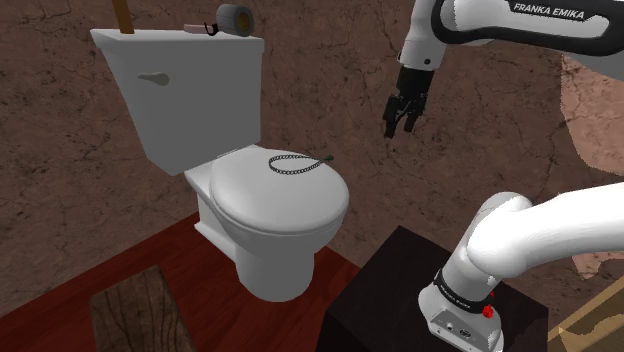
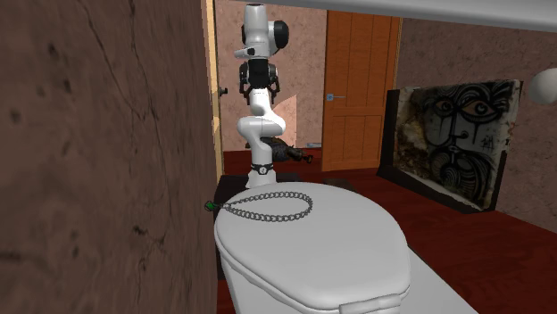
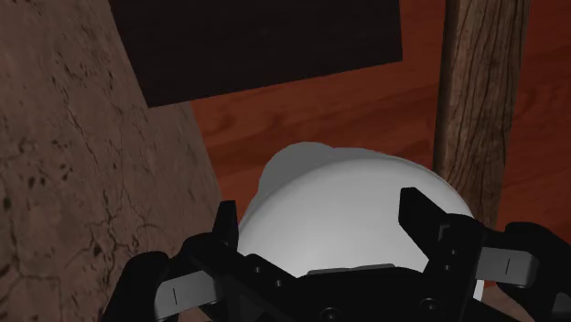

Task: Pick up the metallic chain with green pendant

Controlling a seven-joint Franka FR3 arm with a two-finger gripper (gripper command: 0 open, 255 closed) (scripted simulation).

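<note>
Well apart: open pincer (image 1: 401,128) aloft, chain (image 2: 266,217) near toilet lid's (image 1: 270,205) wall-side edge.

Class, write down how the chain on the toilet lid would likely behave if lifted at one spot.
The chain is made of small links lying in a loose loop, so it would probably hang limp. On the smooth, domed toilet lid it may slide when nudged. Its green pendant would likely dangle and swing.
</note>
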